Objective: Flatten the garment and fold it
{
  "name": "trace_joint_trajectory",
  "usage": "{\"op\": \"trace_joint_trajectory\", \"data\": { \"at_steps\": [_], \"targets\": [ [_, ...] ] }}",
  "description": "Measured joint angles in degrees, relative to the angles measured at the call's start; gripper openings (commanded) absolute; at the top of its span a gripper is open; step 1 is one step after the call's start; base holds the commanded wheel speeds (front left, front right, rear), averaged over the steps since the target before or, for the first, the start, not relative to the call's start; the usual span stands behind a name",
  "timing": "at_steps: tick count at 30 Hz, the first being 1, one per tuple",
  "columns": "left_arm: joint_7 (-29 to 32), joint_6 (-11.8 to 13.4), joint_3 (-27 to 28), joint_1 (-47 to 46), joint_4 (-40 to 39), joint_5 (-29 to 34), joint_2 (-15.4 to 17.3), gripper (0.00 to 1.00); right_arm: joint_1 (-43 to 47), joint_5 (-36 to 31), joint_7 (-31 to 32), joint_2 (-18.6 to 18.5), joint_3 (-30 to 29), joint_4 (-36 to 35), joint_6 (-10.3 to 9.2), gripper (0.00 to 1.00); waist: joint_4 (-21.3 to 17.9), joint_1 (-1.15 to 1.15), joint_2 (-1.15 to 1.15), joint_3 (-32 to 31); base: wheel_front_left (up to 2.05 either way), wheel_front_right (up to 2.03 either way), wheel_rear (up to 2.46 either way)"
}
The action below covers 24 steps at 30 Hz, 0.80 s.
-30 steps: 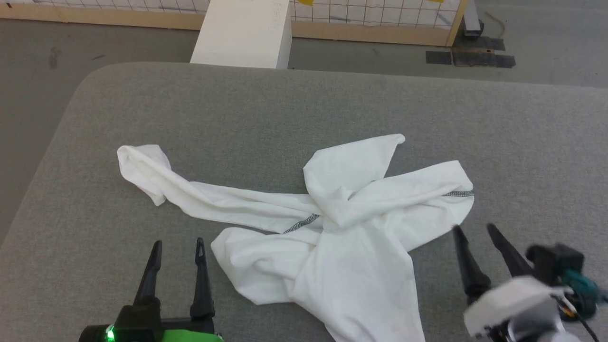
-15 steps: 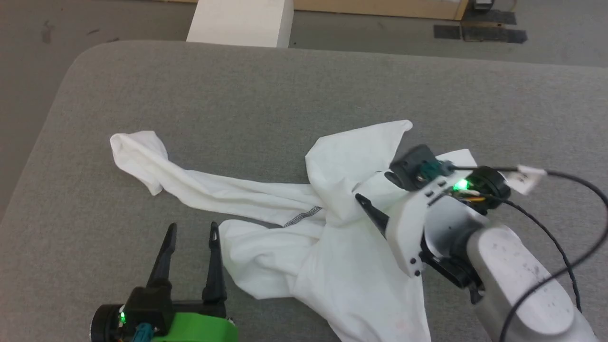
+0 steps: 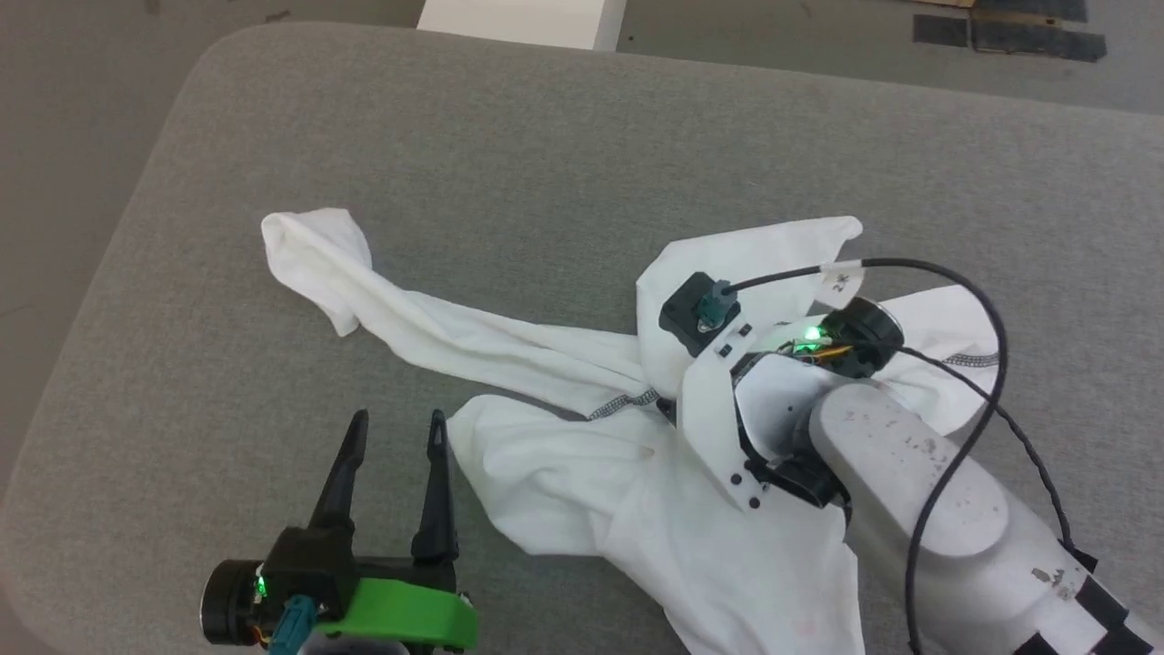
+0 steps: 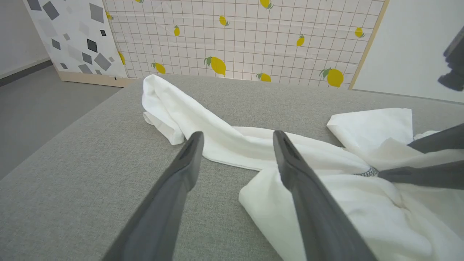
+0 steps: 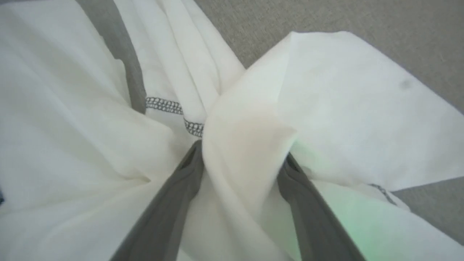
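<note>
On the grey bench [image 3: 455,136] the shirt [image 3: 582,455] lies in a twisted heap. One end trails off to the robot's left like a rope and the middle is bunched over itself, so I'd say the flattening has barely started and all the folding is left. The left gripper [image 3: 398,417] hovers just beside the near edge of the cloth, fingers spread and empty. From overhead the right arm [image 3: 909,491] hides its own fingers. The right wrist camera shows the right gripper [image 5: 241,149] with fingers apart, straddling a raised ridge of cloth by the zigzag seam [image 5: 165,105], not yet pinched on it.
</note>
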Motion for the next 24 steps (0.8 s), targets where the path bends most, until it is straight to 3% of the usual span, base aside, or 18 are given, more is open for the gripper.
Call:
{"op": "trace_joint_trajectory", "data": {
  "at_steps": [1, 7, 14, 20, 24],
  "targets": [
    [-0.01, 0.00, -0.11, -0.19, 0.21, -0.12, -0.03, 1.00, -0.24, -0.25, -0.65, 0.20, 0.24, 1.03, 0.00, 0.00, 0.29, 0.00, 0.00, 0.12, 0.00, 0.00, 0.00],
    [-0.01, 0.03, 0.19, -0.34, 1.03, -0.20, -0.08, 1.00, -2.66, -0.30, -6.53, 1.49, -0.49, 2.76, 0.00, 0.00, 0.72, 0.00, 0.00, 0.11, 0.00, 0.00, 0.00],
    [0.00, -0.52, 0.87, 0.05, 2.11, -0.19, -0.10, 1.00, -3.52, 3.96, -9.92, 2.24, -4.37, -0.08, 0.00, 0.00, -1.14, 0.00, 0.00, -2.33, 0.00, 0.00, 0.00],
    [-0.01, -1.21, 1.99, 1.50, 2.40, -0.18, -0.12, 1.00, -1.74, 5.02, -11.91, -1.72, -16.89, -5.72, 0.00, 0.00, -3.10, 0.00, 0.00, -5.40, 0.00, 0.00, 0.00],
    [0.00, -1.78, 2.68, 2.98, 2.37, -0.09, -0.13, 1.00, 5.08, 2.55, -12.50, -6.87, -30.37, -9.77, 0.00, 0.00, -4.58, 0.00, 0.00, -6.84, 0.00, 0.00, 0.00]
  ]
}}
